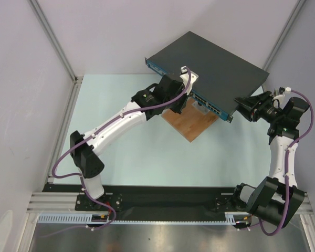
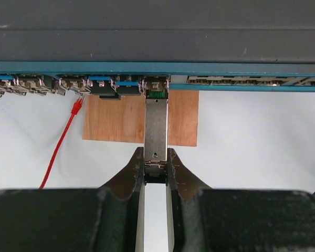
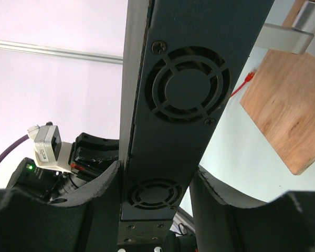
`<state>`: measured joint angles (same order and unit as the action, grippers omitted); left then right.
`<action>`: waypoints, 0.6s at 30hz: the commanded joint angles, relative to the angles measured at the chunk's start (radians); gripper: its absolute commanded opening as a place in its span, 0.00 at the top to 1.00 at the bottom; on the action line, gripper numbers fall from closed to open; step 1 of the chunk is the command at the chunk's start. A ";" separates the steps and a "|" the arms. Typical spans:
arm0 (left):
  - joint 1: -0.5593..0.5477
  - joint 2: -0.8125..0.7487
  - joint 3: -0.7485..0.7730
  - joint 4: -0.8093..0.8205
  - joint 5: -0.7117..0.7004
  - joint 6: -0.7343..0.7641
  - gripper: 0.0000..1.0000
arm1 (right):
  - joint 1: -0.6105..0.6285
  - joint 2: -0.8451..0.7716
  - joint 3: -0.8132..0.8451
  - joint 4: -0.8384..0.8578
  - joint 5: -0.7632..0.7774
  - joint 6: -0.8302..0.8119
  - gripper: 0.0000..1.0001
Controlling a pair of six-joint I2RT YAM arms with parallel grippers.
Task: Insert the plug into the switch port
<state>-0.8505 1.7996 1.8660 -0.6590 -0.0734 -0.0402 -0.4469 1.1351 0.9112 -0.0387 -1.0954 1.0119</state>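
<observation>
Alignment matters most here. The left gripper (image 2: pixel 156 157), nearly closed, pinches the tail of the slim silver metal plug (image 2: pixel 156 123). The plug points to 12 o'clock, with its tip at the mouth of one small port (image 2: pixel 156 84) in the blue front strip of the large flat dark grey metal switch (image 2: pixel 157 31). Push straight to 12 o'clock, without tilt toward the thin red cable (image 2: pixel 60 144) at 9 o'clock. At 3 o'clock in the top view, the right gripper (image 3: pixel 156 181) clamps the switch's vented end; it should brace firmly against the push
</observation>
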 commanded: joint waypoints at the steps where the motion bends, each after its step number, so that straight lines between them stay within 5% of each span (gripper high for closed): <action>1: -0.004 -0.036 -0.002 0.047 -0.088 -0.059 1.00 | 0.013 -0.008 0.052 0.074 0.055 -0.121 1.00; 18: 0.031 -0.069 -0.005 0.093 -0.011 -0.040 1.00 | 0.020 -0.009 0.051 0.069 0.054 -0.133 1.00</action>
<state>-0.8505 1.7950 1.8603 -0.6514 -0.0811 -0.0719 -0.4442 1.1351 0.9165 -0.0498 -1.0920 1.0046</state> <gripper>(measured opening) 0.179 0.513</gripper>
